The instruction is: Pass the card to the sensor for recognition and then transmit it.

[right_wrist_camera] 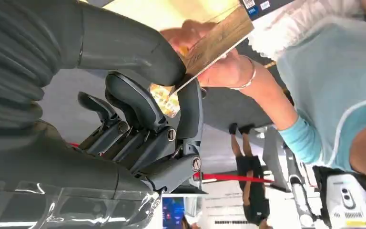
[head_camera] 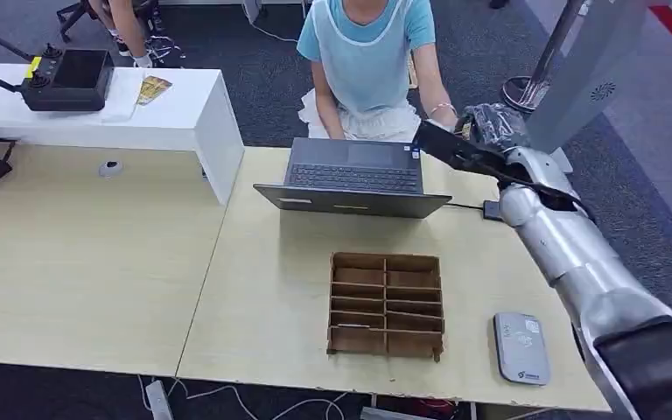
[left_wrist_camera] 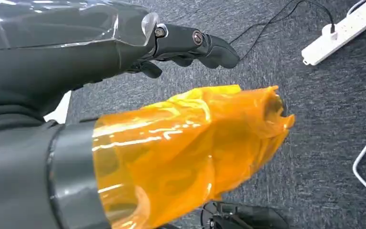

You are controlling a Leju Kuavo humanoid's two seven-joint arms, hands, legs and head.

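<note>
- The right hand point(right_wrist_camera: 143, 114), dark with a thick grey thumb and a ribbed grey cover, pinches one end of the card point(right_wrist_camera: 209, 45) between thumb and finger; the other fingers are curled loosely below.
- The card is thin, flat and rectangular, tan with a wood-like pattern; a person's hand point(right_wrist_camera: 219, 71), wearing a thin bracelet, touches its far end.
- In the head view the silver right arm reaches past the desk's far right corner, its hand point(head_camera: 468, 140) meeting the person's hand point(head_camera: 442, 118) just beside the laptop point(head_camera: 354, 179).
- The laptop is dark grey and open, its screen standing up from the keyboard, on the pale wood-grain desk point(head_camera: 262, 297).
- Nearer the front edge lies a brown cardboard tray point(head_camera: 386, 305) divided into two columns of slots.
- To its right lies the sensor point(head_camera: 521, 347), a flat grey pad with rounded corners.
- The left hand point(left_wrist_camera: 190, 47) hangs over dark carpet with its dark fingers extended and nothing in them; crinkled glossy orange film point(left_wrist_camera: 186, 152) wraps the thumb.
- A white power strip point(left_wrist_camera: 343, 31) and cables lie on the carpet.
</note>
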